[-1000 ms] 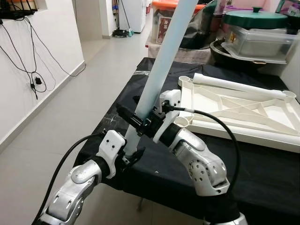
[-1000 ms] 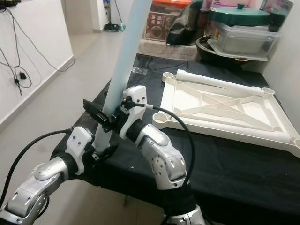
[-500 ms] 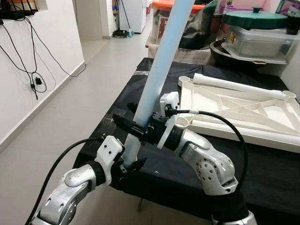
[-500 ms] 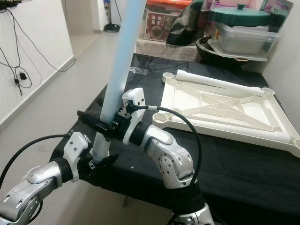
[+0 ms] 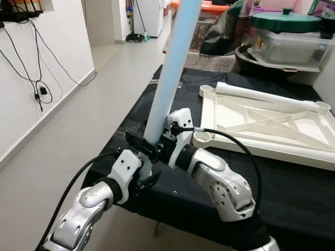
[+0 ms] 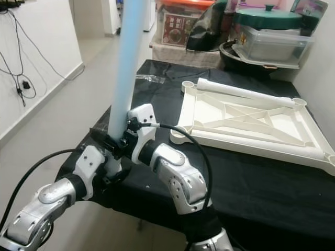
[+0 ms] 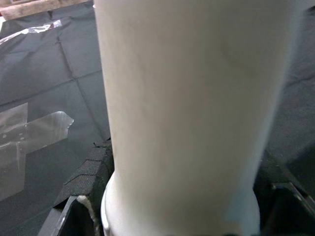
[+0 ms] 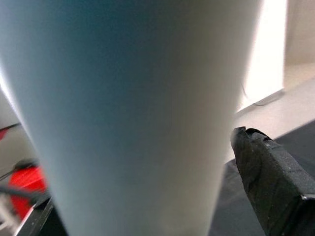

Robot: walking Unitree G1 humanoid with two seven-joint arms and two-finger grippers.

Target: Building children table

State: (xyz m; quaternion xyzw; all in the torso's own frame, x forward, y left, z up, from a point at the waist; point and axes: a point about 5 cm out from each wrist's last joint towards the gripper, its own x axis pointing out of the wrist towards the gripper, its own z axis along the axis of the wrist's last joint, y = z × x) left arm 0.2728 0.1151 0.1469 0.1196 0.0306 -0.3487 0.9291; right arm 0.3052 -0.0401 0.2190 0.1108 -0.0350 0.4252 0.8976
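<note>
Table leg [image 5: 170, 78], a long pale blue-white tube, stands nearly upright at the near left corner of the black-covered table [image 5: 293, 193], leaning slightly toward the right at its top, where it is cut off by the frame. Both end effectors are around its lower part. The right end effector [image 5: 148, 148] is around the tube from the right side, its black fingers [image 8: 268, 182] not closed on the tube; the far finger is mostly hidden behind it. Just below, the left end effector [image 5: 144, 180] is closed on the tube's bottom end, where the tube narrows into a collar [image 7: 182, 216]; its fingers [image 7: 91, 169] show only as dark edges on either side in the left wrist view. The very bottom of the tube is hidden behind the left wrist housing, so whether it touches the table cannot be told.

Farther back on the table lies the white tabletop frame [image 5: 261, 125], upside down, ribs facing up, with round sockets at its corners; its right side is cut off. A second white tube [image 5: 267, 97] lies along its far edge. Behind the table stand storage boxes [image 5: 293, 44] with a green lid [image 5: 285, 21]. A strip of clear tape [image 7: 29, 132] lies on the black cloth. Cables [image 5: 31, 63] hang on the white wall to the left.
</note>
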